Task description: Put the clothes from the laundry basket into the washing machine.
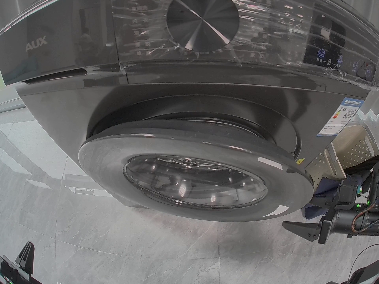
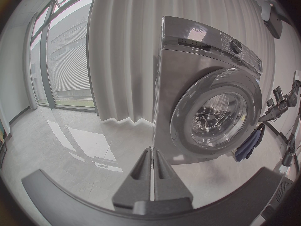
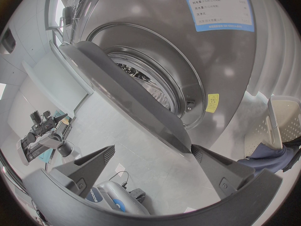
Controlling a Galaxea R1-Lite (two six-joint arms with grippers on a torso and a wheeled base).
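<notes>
From the head, the washing machine [image 1: 221, 95] has its round door [image 1: 102, 154] swung partway out, and the right claw [image 1: 310, 219] sits low beside the door's right edge. The laundry basket [image 1: 357, 148] stands on the floor just right of the machine with a blue garment [image 1: 323, 188] draped over its rim. The left claw [image 1: 23, 259] is low and well apart from all this. The left wrist view shows that left claw [image 2: 152, 160] with its fingers pressed together on nothing, and it takes in the whole machine from the side. The right wrist view shows what the others do not: the right claw [image 3: 152, 148] has its fingers spread, with the door's free edge just between them, and past it the drum [image 3: 147, 82] shows through the gap. I judge the step in hand is opening the door, with no clothes loaded yet. Next the door needs swinging wide, then a reach across to the basket.
</notes>
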